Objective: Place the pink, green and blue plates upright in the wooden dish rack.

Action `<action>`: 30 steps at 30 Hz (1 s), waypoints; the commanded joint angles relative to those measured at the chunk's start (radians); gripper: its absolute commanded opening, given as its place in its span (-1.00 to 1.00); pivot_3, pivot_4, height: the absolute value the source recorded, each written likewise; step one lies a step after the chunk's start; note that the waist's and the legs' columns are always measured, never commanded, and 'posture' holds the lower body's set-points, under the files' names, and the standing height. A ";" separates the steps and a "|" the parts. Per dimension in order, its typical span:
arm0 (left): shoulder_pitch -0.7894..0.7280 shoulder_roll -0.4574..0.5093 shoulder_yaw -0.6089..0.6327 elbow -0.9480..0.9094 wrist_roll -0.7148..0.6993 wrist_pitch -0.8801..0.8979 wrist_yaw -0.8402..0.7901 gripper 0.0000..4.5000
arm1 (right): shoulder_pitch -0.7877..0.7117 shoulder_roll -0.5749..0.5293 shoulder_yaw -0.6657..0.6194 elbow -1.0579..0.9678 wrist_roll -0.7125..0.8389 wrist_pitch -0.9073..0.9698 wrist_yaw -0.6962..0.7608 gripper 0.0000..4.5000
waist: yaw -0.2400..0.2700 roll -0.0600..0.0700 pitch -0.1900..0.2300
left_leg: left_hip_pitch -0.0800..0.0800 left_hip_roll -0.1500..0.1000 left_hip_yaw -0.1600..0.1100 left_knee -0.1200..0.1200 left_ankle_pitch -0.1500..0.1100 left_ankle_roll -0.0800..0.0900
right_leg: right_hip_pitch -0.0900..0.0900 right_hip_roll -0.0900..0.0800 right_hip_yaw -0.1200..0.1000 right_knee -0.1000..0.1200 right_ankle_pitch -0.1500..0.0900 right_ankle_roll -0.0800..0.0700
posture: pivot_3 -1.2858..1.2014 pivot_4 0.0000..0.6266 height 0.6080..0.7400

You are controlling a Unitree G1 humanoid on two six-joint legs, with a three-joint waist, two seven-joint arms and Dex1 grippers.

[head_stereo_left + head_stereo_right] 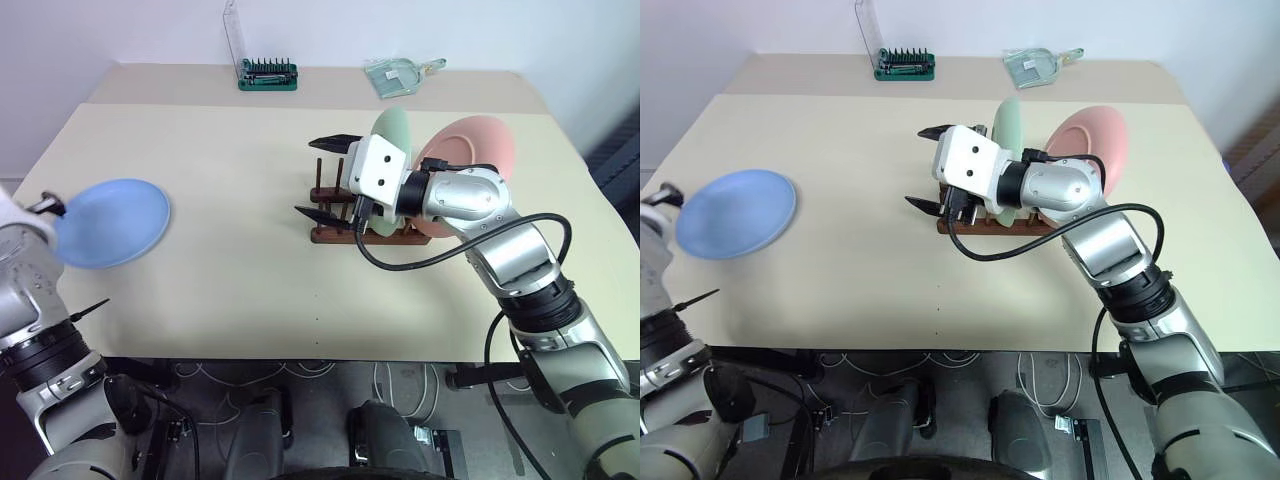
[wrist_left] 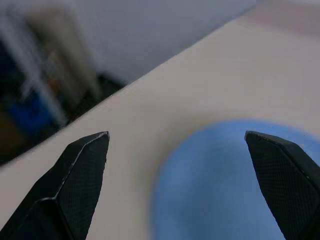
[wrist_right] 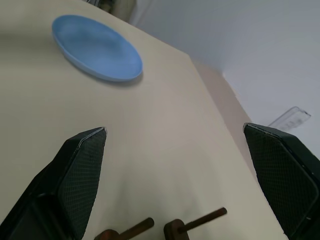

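- The blue plate (image 1: 110, 222) lies flat near the tabletop's left edge; it looks light, stiff and smooth, probably slippery, so the raised rim seems the place to pinch.
- The left gripper (image 2: 175, 165) hangs beside it, fingers wide, holding nothing.
- The green plate (image 1: 392, 140) and pink plate (image 1: 470, 148) stand upright in the wooden dish rack (image 1: 335, 215), right of the tabletop's centre.
- The right gripper (image 1: 325, 180) is at the rack's free pegs, fingers wide and empty.
- Bare tabletop (image 1: 240, 270) lies between plate and rack; the left edge is close.
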 commanded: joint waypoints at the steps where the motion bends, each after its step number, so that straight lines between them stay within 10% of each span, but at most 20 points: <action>1: 0.006 -0.032 0.059 -0.019 0.011 0.093 0.055 0.98 | 0.008 0.020 -0.025 0.011 -0.030 -0.032 0.015 1.00 | 0.002 -0.003 0.000 | 0.000 0.000 0.000 0.000 0.000 0.000 | 0.000 0.000 0.000 0.000 0.000 0.000 | 0.03 -0.52 0.88; 12: -0.054 -0.101 0.136 0.077 -0.052 0.166 0.036 0.98 | 0.058 0.040 -0.049 -0.010 -0.070 -0.022 0.023 1.00 | -0.001 -0.011 -0.001 | 0.001 0.000 -0.001 -0.001 0.001 -0.003 | 0.000 0.000 -0.001 0.001 0.000 0.000 | 0.03 -0.52 0.88; 21: -0.089 -0.110 0.120 0.124 -0.048 0.100 0.063 -0.94 | 0.092 0.042 -0.065 -0.047 -0.089 0.008 0.010 1.00 | -0.001 -0.011 -0.001 | 0.001 0.000 -0.001 -0.001 0.001 -0.003 | 0.000 0.000 -0.001 0.001 0.000 0.000 | 0.03 -0.52 0.88; 30: -0.162 -0.153 -0.039 0.039 -0.133 -0.136 -0.103 -0.97 | 0.087 0.029 -0.064 -0.045 -0.153 -0.010 0.004 1.00 | 0.007 -0.013 -0.001 | 0.000 0.000 -0.001 0.000 0.001 -0.003 | 0.000 0.000 -0.001 0.001 0.000 0.000 | 0.03 -0.52 0.88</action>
